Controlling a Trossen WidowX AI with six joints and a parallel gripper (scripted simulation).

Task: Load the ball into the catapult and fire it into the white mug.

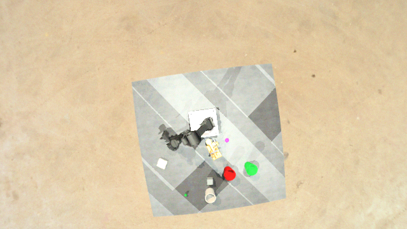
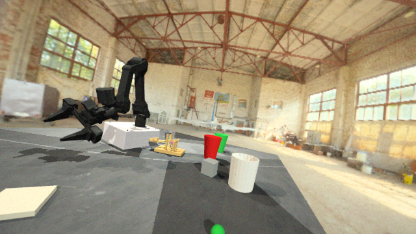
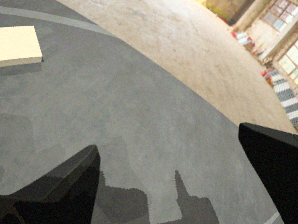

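The yellow wooden catapult (image 1: 214,148) (image 2: 169,150) stands beside the robot's white base. Its throwing arm's end is on the side near that base. The white mug (image 1: 210,195) (image 2: 243,173) stands upright near the mat's front edge. A small green ball (image 1: 186,194) (image 2: 218,229) lies on the mat to the left of the mug in the overhead view. A small magenta ball (image 1: 226,140) lies just right of the catapult there. My gripper (image 1: 165,140) (image 2: 52,130) (image 3: 170,143) is open and empty, above the mat left of the base, away from both balls and the catapult.
A red cup (image 1: 229,173) (image 2: 212,146) and a green cup (image 1: 251,168) (image 2: 223,143) stand right of the mug overhead. A grey cube (image 1: 210,181) (image 2: 209,167) lies between catapult and mug. A flat cream block (image 1: 161,163) (image 2: 26,201) (image 3: 20,45) lies at the left.
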